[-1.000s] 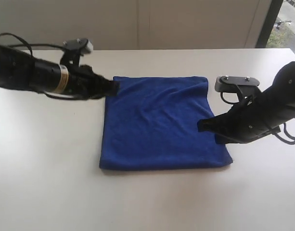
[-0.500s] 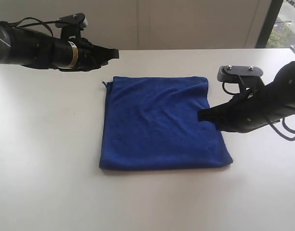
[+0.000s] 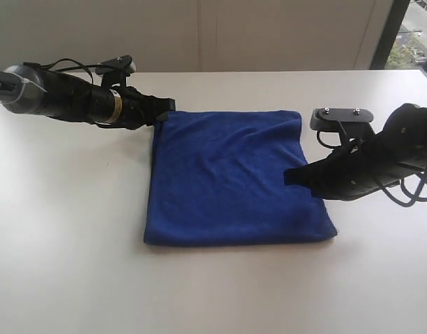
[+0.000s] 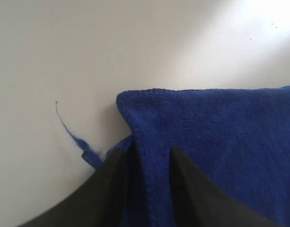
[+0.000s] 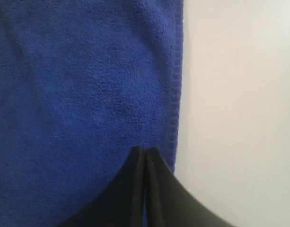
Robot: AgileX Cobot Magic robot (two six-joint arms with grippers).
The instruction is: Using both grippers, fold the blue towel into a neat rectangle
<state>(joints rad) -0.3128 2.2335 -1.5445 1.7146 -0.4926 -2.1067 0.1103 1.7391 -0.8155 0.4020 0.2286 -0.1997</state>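
Lying flat on the worktop (image 3: 74,243), the towel (image 3: 234,181) is folded to a near-square. The left pincer (image 4: 147,153) sits at its far left corner, jaws parted with the towel's edge between them. The right pincer (image 5: 145,150), jaws pressed together, points at the towel just inside its right edge.

One blue towel (image 3: 234,177) lying on one tabletop (image 3: 74,264). Two arms showing, two grippers: left gripper (image 3: 166,111), right gripper (image 3: 291,177). Two fingers (image 4: 111,189) showing on left, two fingers (image 5: 130,189) on right. One loose thread (image 4: 64,125) trailing off the towel corner.
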